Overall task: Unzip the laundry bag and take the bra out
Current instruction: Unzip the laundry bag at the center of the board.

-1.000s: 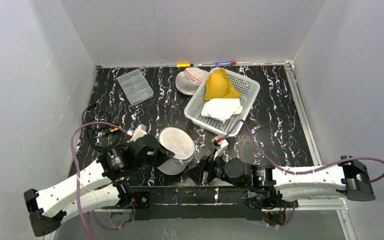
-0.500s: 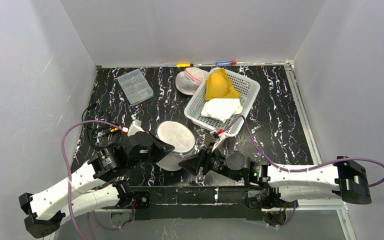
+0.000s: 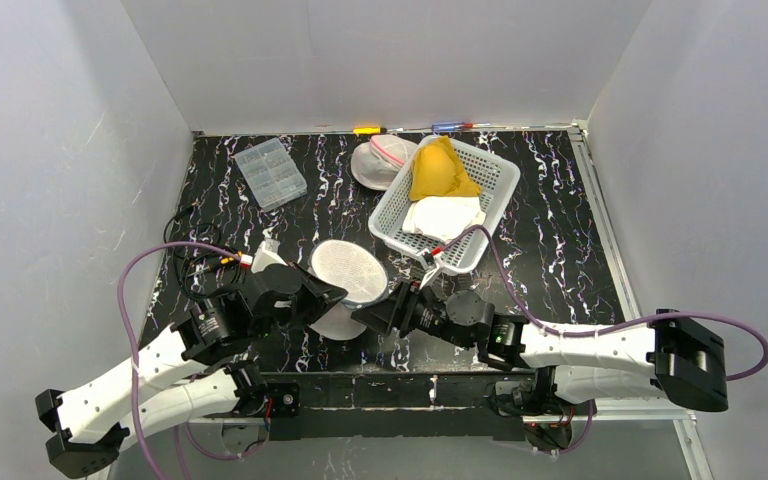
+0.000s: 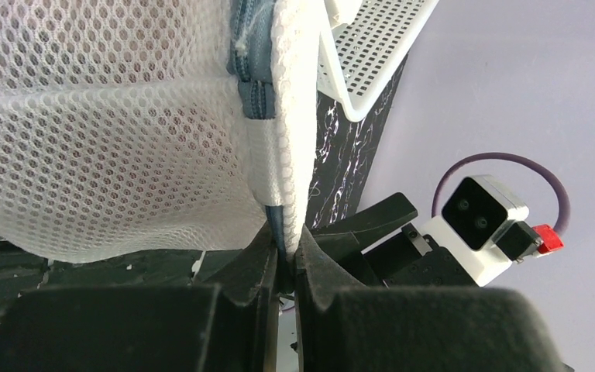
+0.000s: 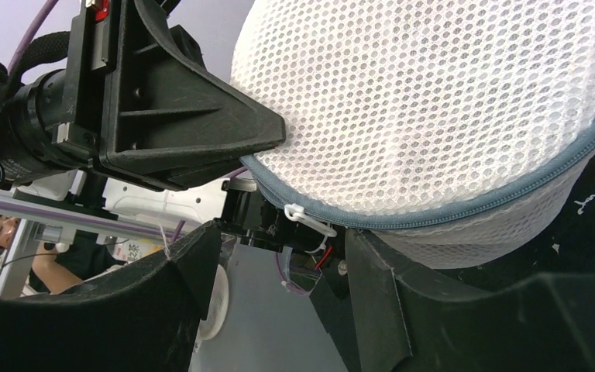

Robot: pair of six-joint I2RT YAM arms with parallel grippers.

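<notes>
The laundry bag is a round white mesh pouch with a blue-grey zipper, held tilted up off the table near the front. My left gripper is shut on the bag's seam. My right gripper is open at the bag's lower right side. The white zipper pull hangs just above the gap between its fingers, with neither finger touching it. The bra is hidden; only mesh shows.
A white basket holding a yellow cloth and a white cloth stands behind the bag. A white domed thing with a pink rim lies beside it. A clear compartment box sits back left, and black cables lie at the left.
My right gripper has moved up and left to the bag's zipper, its jaws narrowing. My left gripper has risen slightly, taking the bag with it.
</notes>
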